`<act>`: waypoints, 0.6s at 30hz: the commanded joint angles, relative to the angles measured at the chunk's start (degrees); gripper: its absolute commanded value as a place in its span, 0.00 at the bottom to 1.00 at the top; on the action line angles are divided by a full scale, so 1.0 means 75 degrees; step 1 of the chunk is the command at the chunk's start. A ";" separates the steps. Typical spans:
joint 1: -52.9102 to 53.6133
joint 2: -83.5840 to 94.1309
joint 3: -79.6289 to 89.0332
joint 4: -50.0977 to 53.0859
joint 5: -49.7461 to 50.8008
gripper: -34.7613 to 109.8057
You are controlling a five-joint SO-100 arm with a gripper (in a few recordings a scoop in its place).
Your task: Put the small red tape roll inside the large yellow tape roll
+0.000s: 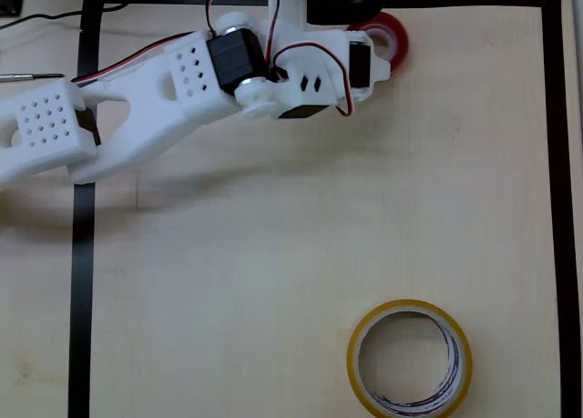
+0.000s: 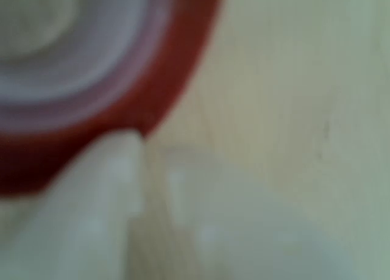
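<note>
The small red tape roll [image 1: 392, 37] lies flat near the table's far edge, its left part covered by my white gripper [image 1: 372, 61]. In the blurred wrist view the red roll [image 2: 164, 91] fills the upper left, showing its pale core. One white fingertip [image 2: 106, 170] touches the roll's outer rim from outside, and the other finger [image 2: 256, 231] is a pale shape at lower right. The gripper [image 2: 152, 164] is fully shut, with no roll in it. The large yellow tape roll [image 1: 410, 359] lies flat at the near edge, well away from the arm.
Black tape [image 1: 82, 254] marks a rectangular border on the light wooden table [image 1: 273, 254]. The arm's white links and red wires [image 1: 137, 90] stretch in from the left. A thin tool [image 1: 27, 76] lies outside the border at far left.
</note>
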 commanded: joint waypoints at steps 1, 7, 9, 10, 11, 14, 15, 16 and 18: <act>0.0270 0.0680 -0.0293 0.0480 0.0211 0.24; 0.0539 0.0844 -0.0293 0.0879 0.0211 0.24; 0.0598 0.0902 -0.0293 0.1078 0.0164 0.24; 0.0609 0.0938 -0.0293 0.1184 0.0152 0.24; 0.0609 0.0973 -0.0293 0.1266 0.0152 0.24; 0.0691 0.1078 -0.0293 0.1348 0.0152 0.24; 0.0727 0.1113 -0.0293 0.1348 0.0141 0.24; 0.0773 0.1137 -0.0293 0.1383 0.0141 0.24; 0.0891 0.1148 -0.0293 0.1453 0.0141 0.24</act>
